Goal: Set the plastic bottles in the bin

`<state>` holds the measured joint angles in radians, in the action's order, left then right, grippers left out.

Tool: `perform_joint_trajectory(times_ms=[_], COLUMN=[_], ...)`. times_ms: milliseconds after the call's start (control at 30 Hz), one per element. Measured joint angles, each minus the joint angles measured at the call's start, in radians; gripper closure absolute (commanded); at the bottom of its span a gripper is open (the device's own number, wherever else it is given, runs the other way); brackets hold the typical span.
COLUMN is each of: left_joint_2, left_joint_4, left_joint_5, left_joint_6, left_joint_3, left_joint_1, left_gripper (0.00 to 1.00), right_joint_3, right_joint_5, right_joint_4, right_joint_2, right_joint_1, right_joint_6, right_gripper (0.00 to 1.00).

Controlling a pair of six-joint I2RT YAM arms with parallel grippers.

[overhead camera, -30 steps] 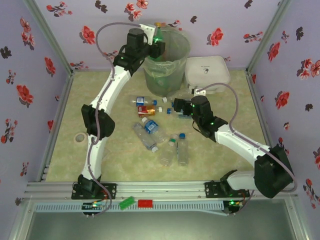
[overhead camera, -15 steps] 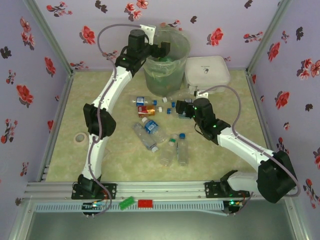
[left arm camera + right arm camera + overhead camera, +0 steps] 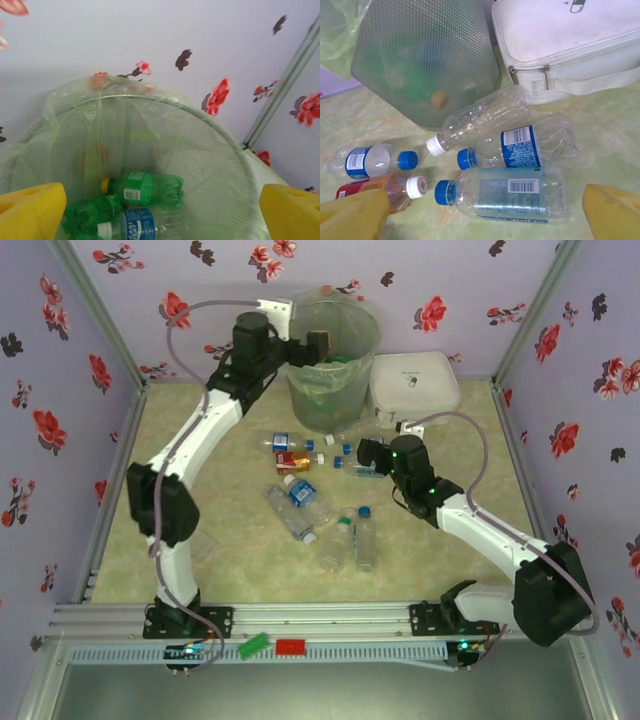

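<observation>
The grey-green mesh bin [image 3: 330, 390] with its bag over the rim stands at the back. My left gripper [image 3: 320, 341] hangs open at its left rim with nothing between its yellow fingers [image 3: 31, 210]. Below it in the bin [image 3: 210, 165] lie green bottles [image 3: 145, 189] and a blue-labelled one [image 3: 131, 225]. Several bottles [image 3: 300, 495] lie scattered on the table. My right gripper [image 3: 353, 454] stands open well above a clear blue-capped bottle [image 3: 515, 195], beside two more clear bottles [image 3: 485, 119] at the bin's foot [image 3: 420, 60]. A red-orange labelled bottle [image 3: 365, 189] lies to the left.
A flat white zipped box [image 3: 413, 385] sits right of the bin, close behind the right gripper [image 3: 482, 220] and its bottles. A small tape roll [image 3: 160, 514] lies near the left wall. Flowered walls close in the table on three sides.
The left gripper let a green bottle go into the bin and drew back left to the rim. The right gripper shifted slightly over the bottles by the bin.
</observation>
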<state>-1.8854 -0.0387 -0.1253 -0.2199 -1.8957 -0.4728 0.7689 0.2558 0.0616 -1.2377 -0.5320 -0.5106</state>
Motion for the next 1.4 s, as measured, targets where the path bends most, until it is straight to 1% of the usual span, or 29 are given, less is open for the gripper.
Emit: perform_joint_trajectory(times_ms=[100, 200, 333, 433, 500, 533, 667, 767, 833, 933, 1133, 1233, 1400], left_joint_2=[0.159, 0.306, 0.435, 0.487, 0.493, 0.493, 0.493, 0.493, 0.493, 0.484, 0.417, 0.385, 0.365], left_joint_4=[0.106, 0.198, 0.286, 0.344, 0.372, 0.381, 0.414, 0.413, 0.422, 0.430, 0.460, 0.485, 0.489], left_joint_5=[0.000, 0.005, 0.035, 0.056, 0.066, 0.074, 0.100, 0.115, 0.122, 0.126, 0.127, 0.131, 0.134], left_joint_6=[-0.022, -0.050, -0.103, -0.175, -0.233, -0.266, -0.401, -0.450, -0.456, -0.455, -0.455, -0.456, -0.455], left_joint_3=[0.204, 0.413, 0.658, 0.844, 0.956, 1.008, 1.200, 1.252, 1.252, 1.240, 1.183, 1.159, 1.131], left_joint_1=[0.000, 0.000, 0.000, 0.000, 0.000, 0.000, 0.000, -0.010, -0.029, -0.065, -0.099, -0.105, -0.117], left_gripper=[0.00, 0.00, 0.00, 0.00, 0.00, 0.00, 0.00, 0.00, 0.00, 0.00, 0.00, 0.00, 0.00], right_joint_3=[0.000, -0.001, -0.005, -0.010, -0.011, -0.011, -0.017, -0.037, -0.068, -0.128, -0.184, -0.195, -0.213], right_joint_5=[-0.051, -0.096, -0.156, -0.187, -0.194, -0.198, -0.198, -0.193, -0.191, -0.182, -0.149, -0.143, -0.140], right_joint_4=[-0.020, -0.058, -0.114, -0.179, -0.229, -0.256, -0.342, -0.386, -0.399, -0.418, -0.453, -0.451, -0.453], right_joint_2=[0.000, -0.002, -0.014, -0.023, -0.023, -0.023, -0.023, -0.023, -0.018, 0.011, 0.066, 0.072, 0.071], right_joint_1=[0.023, 0.024, 0.016, -0.008, -0.039, -0.060, -0.151, -0.235, -0.282, -0.329, -0.362, -0.366, -0.409], right_joint_6=[-0.016, -0.024, -0.045, -0.067, -0.080, -0.091, -0.119, -0.145, -0.177, -0.235, -0.315, -0.340, -0.375], right_gripper=[0.00, 0.00, 0.00, 0.01, 0.03, 0.05, 0.08, 0.10, 0.14, 0.17, 0.22, 0.22, 0.18])
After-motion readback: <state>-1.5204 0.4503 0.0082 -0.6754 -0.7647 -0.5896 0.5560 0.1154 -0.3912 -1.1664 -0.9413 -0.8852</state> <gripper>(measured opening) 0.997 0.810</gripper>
